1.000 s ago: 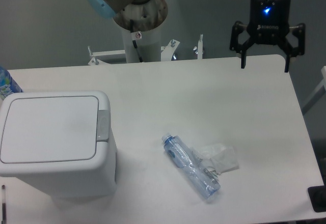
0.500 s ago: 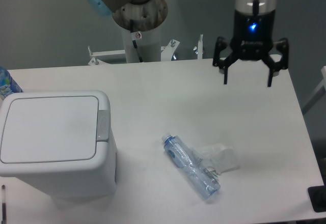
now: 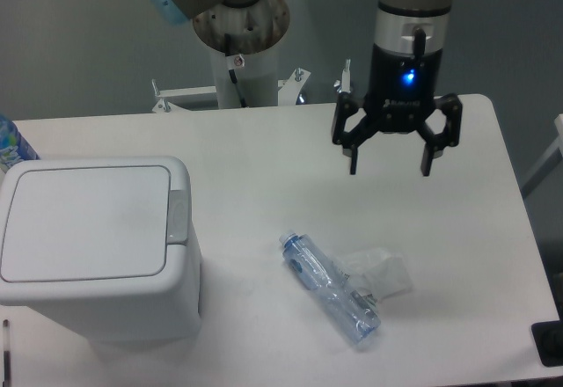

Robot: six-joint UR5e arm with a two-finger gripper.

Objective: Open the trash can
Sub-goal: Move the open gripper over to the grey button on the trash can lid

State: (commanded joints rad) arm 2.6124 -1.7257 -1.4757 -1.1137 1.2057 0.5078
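Observation:
The trash can point(image 3: 92, 246) is a large white boxy bin at the table's left front. Its flat lid lies shut, and a small grey latch point(image 3: 178, 215) sits on the lid's right edge. My gripper point(image 3: 390, 170) hangs above the table's right half, well to the right of the bin and farther back. Its two black fingers are spread wide and hold nothing.
A clear plastic bottle point(image 3: 330, 288) lies on its side in front of the gripper, with a crumpled clear wrapper point(image 3: 381, 273) beside it. A blue-labelled object point(image 3: 10, 145) peeks in at the left edge. The arm's base column point(image 3: 239, 53) stands behind the table.
The gripper has travelled left and toward the front over the table, from the back right corner toward the middle, staying open. The bin and bottle have not moved.

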